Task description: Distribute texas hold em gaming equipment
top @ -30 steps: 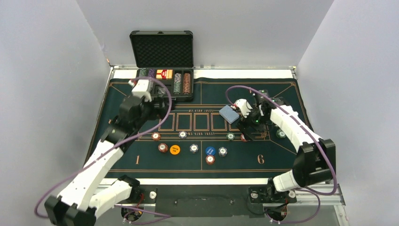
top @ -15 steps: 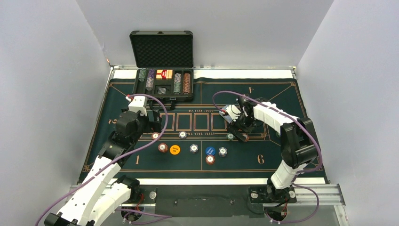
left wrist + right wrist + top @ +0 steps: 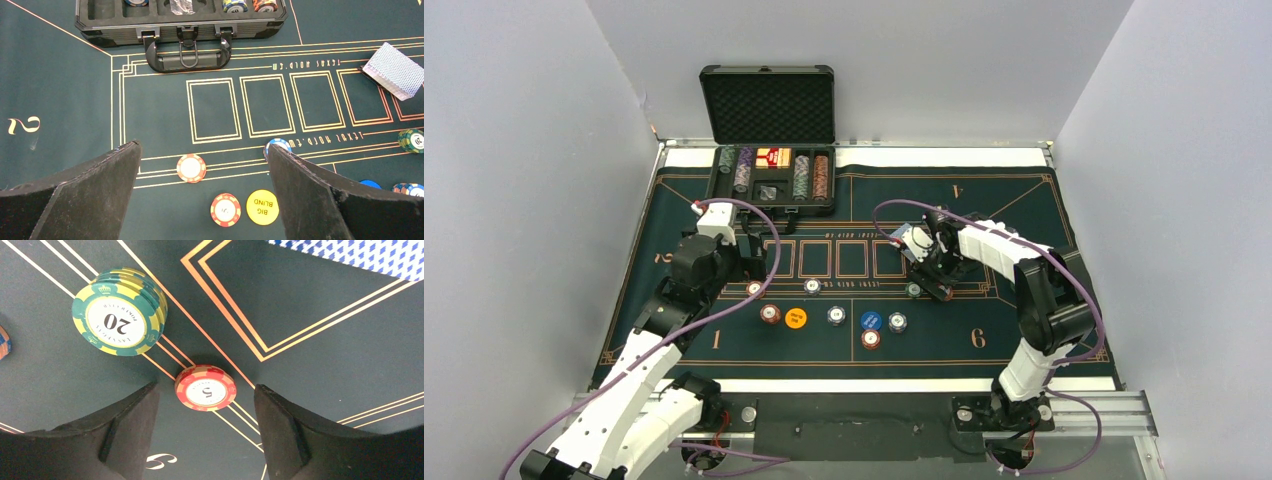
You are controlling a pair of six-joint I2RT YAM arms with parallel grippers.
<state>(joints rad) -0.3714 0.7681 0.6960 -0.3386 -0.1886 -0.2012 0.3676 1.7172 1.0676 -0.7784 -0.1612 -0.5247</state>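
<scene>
Left end effector (image 3: 202, 150) is hanging over the left half of the surface with its jaws spread wide, holding nothing. A red-and-white chip (image 3: 191, 168) is sitting right under the gap. The orange big-blind disc (image 3: 262, 207) is lying a bit closer to the near edge. Over toward the right side, a green 20 stack (image 3: 120, 310) is sitting just beside the right end effector (image 3: 206, 390). That one's jaws are standing apart, straddling a red 5 chip (image 3: 205, 388) without touching it. The blue-backed cards (image 3: 360, 255) are lying nearby.
</scene>
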